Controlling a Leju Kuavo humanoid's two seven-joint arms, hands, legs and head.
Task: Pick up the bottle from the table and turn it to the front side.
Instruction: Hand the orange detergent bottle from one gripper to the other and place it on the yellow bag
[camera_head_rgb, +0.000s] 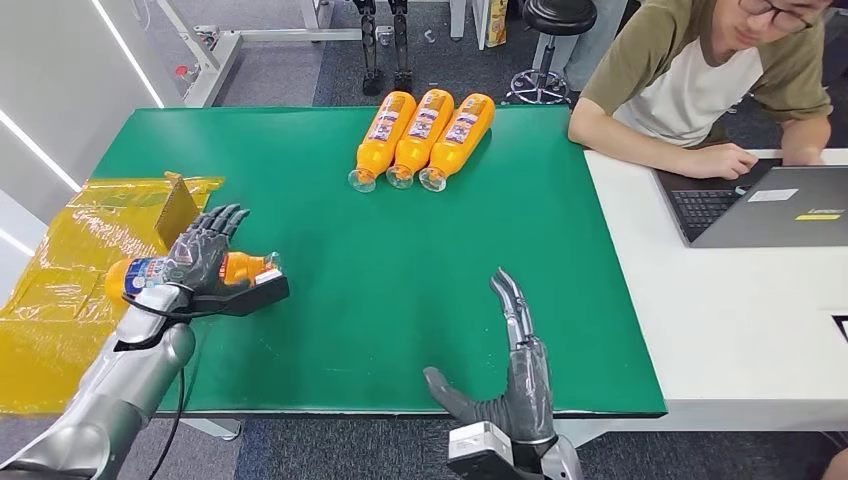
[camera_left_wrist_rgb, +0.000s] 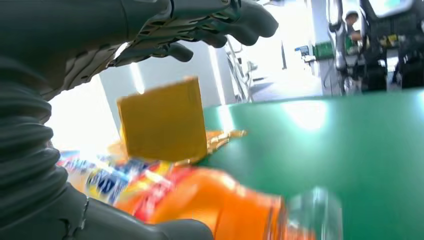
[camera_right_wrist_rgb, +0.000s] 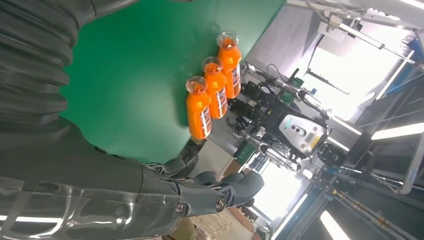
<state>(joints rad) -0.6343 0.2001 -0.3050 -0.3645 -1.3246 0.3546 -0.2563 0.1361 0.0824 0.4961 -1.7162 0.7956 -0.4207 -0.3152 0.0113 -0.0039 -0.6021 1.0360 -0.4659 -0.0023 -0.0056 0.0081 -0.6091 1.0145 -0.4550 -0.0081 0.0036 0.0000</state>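
Note:
An orange juice bottle (camera_head_rgb: 247, 267) with a blue and red label lies on its side at the left of the green table (camera_head_rgb: 400, 260), clear cap toward the table's middle. My left hand (camera_head_rgb: 205, 252) is open over it, fingers extended, not gripping it. In the left wrist view the bottle (camera_left_wrist_rgb: 210, 200) sits blurred below the fingers (camera_left_wrist_rgb: 200, 25). My right hand (camera_head_rgb: 512, 365) stands open above the table's front edge, fingers stretched forward, holding nothing; the right wrist view shows it (camera_right_wrist_rgb: 200, 192) empty.
Three more orange bottles (camera_head_rgb: 422, 135) lie side by side at the far middle of the table. Yellow plastic sheeting (camera_head_rgb: 60, 290) and a small yellow box (camera_head_rgb: 175, 210) sit left of my left hand. A person (camera_head_rgb: 700, 80) works at a laptop (camera_head_rgb: 770, 205) on the white table at right.

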